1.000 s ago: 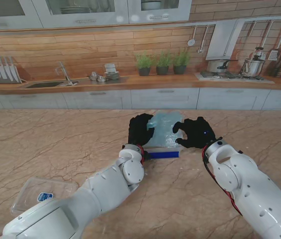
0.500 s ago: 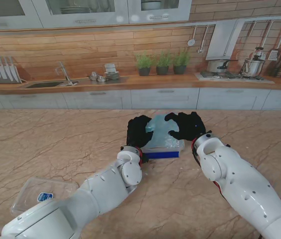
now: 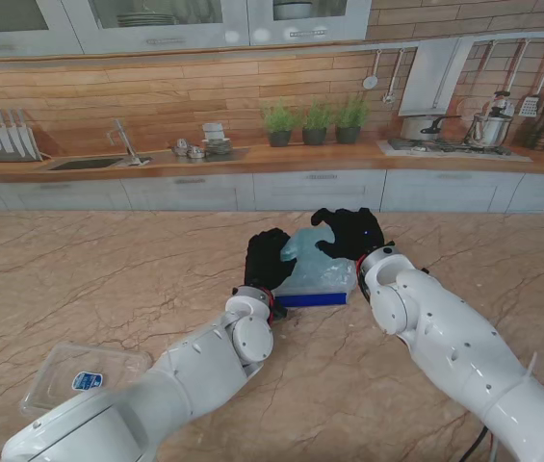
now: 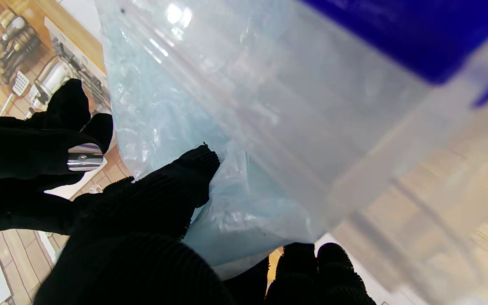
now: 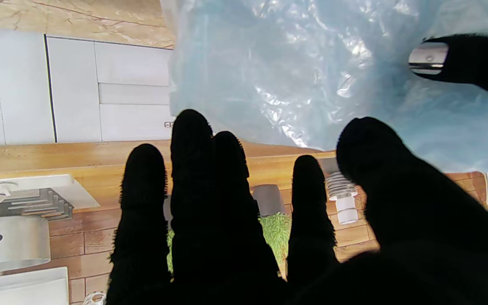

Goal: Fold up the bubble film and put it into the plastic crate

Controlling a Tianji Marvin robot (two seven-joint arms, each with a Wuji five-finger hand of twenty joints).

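pale blue bubble film crumpled atop clear crate

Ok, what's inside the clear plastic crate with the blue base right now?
Crumpled pale blue bubble film is held up at the back of the clear plastic crate and bulges above its rim. Both black-gloved hands are at its edges, left hand and right hand. Anything beneath the film is hidden.
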